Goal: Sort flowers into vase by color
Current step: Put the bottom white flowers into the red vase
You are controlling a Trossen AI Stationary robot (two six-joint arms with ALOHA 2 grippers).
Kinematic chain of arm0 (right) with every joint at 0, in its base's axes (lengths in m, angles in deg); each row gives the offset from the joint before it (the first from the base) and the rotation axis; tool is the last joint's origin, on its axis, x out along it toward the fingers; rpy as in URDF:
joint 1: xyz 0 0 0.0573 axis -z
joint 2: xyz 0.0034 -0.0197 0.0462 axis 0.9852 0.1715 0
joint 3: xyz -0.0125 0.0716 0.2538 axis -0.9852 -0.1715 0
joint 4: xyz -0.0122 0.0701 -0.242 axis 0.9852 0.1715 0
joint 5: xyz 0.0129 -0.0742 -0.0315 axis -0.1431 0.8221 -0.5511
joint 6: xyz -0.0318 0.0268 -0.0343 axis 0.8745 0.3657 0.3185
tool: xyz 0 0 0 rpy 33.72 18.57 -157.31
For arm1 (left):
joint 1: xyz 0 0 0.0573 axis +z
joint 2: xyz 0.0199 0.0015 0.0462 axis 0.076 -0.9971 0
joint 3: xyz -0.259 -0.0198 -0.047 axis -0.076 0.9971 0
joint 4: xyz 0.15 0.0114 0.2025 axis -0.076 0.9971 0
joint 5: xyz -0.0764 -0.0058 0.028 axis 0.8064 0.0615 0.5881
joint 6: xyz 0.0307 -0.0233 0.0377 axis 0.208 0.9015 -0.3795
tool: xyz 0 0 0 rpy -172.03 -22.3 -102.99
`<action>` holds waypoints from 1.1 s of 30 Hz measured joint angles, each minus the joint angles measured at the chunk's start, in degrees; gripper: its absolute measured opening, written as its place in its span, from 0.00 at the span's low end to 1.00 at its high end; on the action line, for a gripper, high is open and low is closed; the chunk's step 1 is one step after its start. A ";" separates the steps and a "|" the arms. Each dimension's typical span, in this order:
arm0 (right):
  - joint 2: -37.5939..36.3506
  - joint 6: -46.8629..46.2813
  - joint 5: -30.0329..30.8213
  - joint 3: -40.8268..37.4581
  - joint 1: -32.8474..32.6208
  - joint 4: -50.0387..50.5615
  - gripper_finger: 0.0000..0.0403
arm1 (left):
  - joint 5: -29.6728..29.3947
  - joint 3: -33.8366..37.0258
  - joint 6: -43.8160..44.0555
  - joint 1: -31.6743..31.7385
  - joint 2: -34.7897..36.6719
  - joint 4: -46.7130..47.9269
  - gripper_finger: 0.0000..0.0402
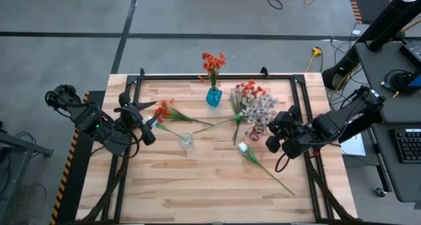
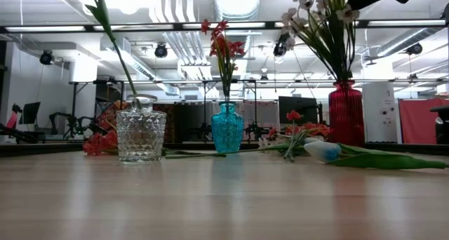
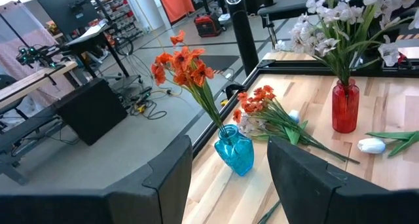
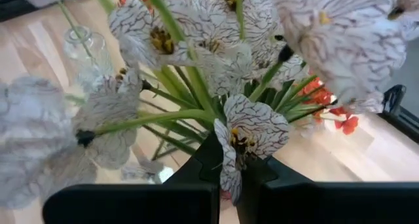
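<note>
Flowers are split four ways: an orange-red spray point(image 1: 212, 63) stands upright in your blue vase point(image 1: 214, 97) at the far edge, pale bunches point(image 1: 258, 109) fill the red vase point(image 2: 345, 114), one stem stands in the clear glass vase, and loose stems lie flat on the table point(image 1: 210, 185). You have a white bud point(image 1: 243, 147) near the right gripper point(image 1: 272, 137), its stem running toward the near right corner. Another orange cluster point(image 1: 165, 110) lies beside the clear glass vase point(image 1: 187, 141), just off your left gripper point(image 1: 148, 123). Left fingers are spread, holding nothing; right fingers are pinched together under the pale blooms.
</note>
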 joint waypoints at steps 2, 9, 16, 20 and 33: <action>0.00 -0.43 -0.09 -0.40 0.00 0.02 0.03 | 0.00 0.02 0.00 0.01 0.00 0.00 0.45; 0.00 -1.52 -1.60 -2.88 0.00 -0.07 0.03 | 0.00 0.04 0.00 0.01 0.00 0.00 0.45; -0.03 -2.51 -2.81 -3.83 0.00 -0.03 0.03 | 0.00 0.04 0.16 -0.01 0.00 0.00 0.45; 0.00 -2.64 -2.82 -3.87 -0.02 -0.02 0.03 | 0.00 0.04 0.46 0.01 0.00 0.00 0.45; -0.13 -2.51 -3.33 -2.66 -0.02 0.66 0.04 | 0.00 0.07 0.44 0.00 0.00 0.00 0.45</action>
